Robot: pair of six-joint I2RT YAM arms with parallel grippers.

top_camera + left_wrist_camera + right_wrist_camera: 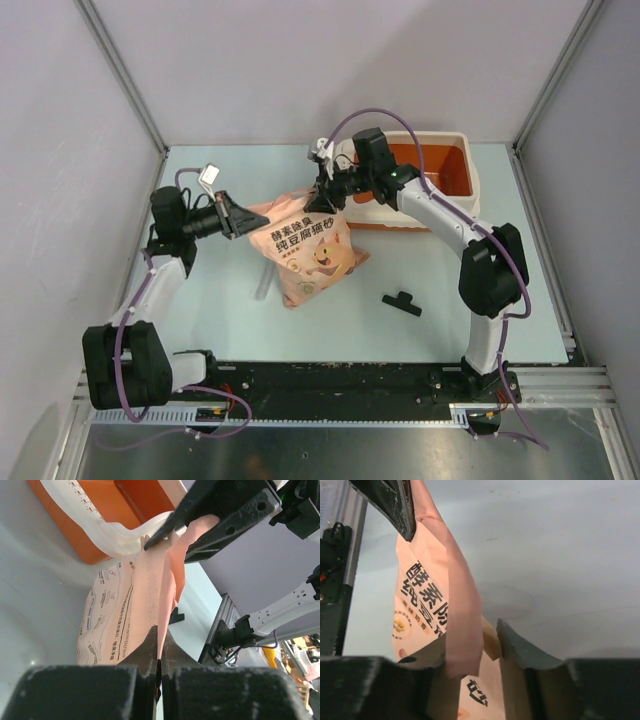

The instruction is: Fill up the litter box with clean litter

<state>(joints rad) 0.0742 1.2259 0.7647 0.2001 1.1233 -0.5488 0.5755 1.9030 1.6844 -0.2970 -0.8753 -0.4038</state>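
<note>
The pink printed bag [310, 255] hangs upright between both arms, left of the litter box [430, 136], a cream tray with an orange inside [135, 500]. My left gripper [245, 215] is shut on the bag's left top corner; the pink edge is pinched flat between its fingertips [159, 637]. My right gripper [325, 195] straddles the other top corner [462, 630]: the edge lies against one finger and a gap shows to the other, so the jaws stand open. No clean litter is in view; the bag [125, 610] hides its contents.
A small black part [402, 301] lies on the table right of the bag. A clear plastic piece [262, 285] sticks out at the bag's lower left. The metal rail [330, 375] runs along the near edge, and enclosure walls close in on three sides.
</note>
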